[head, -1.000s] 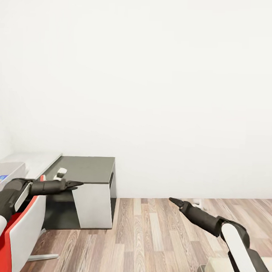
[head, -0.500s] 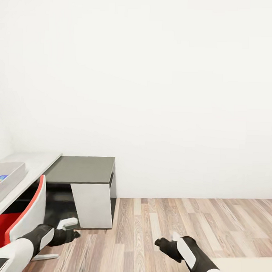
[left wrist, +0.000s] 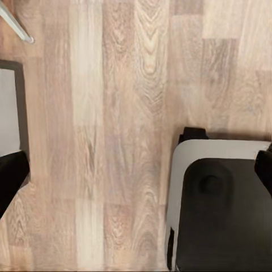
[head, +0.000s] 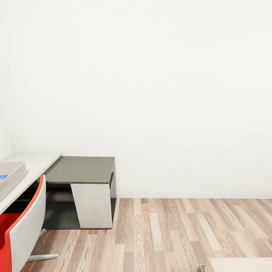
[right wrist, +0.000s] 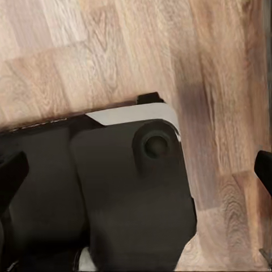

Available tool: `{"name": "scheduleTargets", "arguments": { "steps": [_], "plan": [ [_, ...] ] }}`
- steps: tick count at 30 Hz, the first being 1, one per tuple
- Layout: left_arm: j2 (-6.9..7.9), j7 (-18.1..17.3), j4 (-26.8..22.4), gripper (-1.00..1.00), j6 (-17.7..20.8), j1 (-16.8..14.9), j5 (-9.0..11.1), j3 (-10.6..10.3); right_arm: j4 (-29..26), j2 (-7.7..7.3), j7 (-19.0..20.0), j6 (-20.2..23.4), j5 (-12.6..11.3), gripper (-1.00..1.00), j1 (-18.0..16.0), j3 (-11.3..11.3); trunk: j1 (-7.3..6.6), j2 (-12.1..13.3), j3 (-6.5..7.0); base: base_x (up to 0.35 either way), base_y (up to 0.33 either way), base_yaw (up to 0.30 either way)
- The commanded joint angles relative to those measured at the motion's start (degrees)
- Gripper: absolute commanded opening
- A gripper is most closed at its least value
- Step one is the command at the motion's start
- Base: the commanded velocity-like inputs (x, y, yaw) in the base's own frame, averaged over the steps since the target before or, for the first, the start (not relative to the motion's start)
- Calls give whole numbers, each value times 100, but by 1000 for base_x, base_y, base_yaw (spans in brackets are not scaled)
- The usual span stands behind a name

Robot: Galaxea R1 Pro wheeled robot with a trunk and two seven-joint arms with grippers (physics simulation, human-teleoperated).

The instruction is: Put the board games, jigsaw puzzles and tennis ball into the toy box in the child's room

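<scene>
Toy box (head: 7, 177) sits on the surface (head: 37, 164) at head view's far left, behind a red chair (head: 19, 234). Bed corner (head: 241, 269) lies lower right. Both wrist cameras face the floor (left wrist: 113, 141); end effector states: cannot tell. Judgement: turn toward the bed, keep arms tucked.

A home bedroom is showing: white wall (head: 154, 74), plank floor (head: 168, 231), grey desks (head: 85, 169), red chair (head: 23, 230), bed corner (head: 241, 269).
</scene>
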Motion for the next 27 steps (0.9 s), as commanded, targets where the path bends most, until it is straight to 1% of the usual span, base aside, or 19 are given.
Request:
{"name": "scheduleTargets", "arguments": {
  "steps": [1,2,4,9,12,14,16,20,27],
  "plan": [
    [-4,21,10,100,-70,129,-16,17,7,-37,-25,-34,-37,100,141,66,3,-3,-1,0,0,0],
    [-5,25,11,100,-86,191,-18,17,12,-64,-24,-54,-35,100,199,71,3,-3,-1,0,0,0],
    [-11,33,13,100,-124,388,-25,17,24,-183,-27,-123,-30,100,392,90,3,-3,-1,0,0,0],
    [-3,37,16,100,-129,555,-22,17,30,-324,-26,-265,-28,100,794,102,3,-3,-1,0,0,0],
    [-7,38,15,100,-131,588,-24,17,31,-385,-25,-307,-33,100,919,105,3,-3,-1,0,0,0],
    [-14,35,15,100,-133,608,-31,17,31,-480,-27,-323,-35,100,982,107,3,-3,-1,0,0,0],
    [-14,37,15,100,-137,615,-34,17,32,-535,-28,-328,-35,100,1003,108,3,-3,-1,0,0,0],
    [-20,38,15,100,-146,620,-36,17,32,-565,-25,-333,-33,100,1018,109,3,-3,-1,0,0,0],
    [-26,38,2,100,-171,619,-36,38,32,-487,-16,-352,-72,100,1024,76,3,-3,-1,0,0,0]
  ]
}}
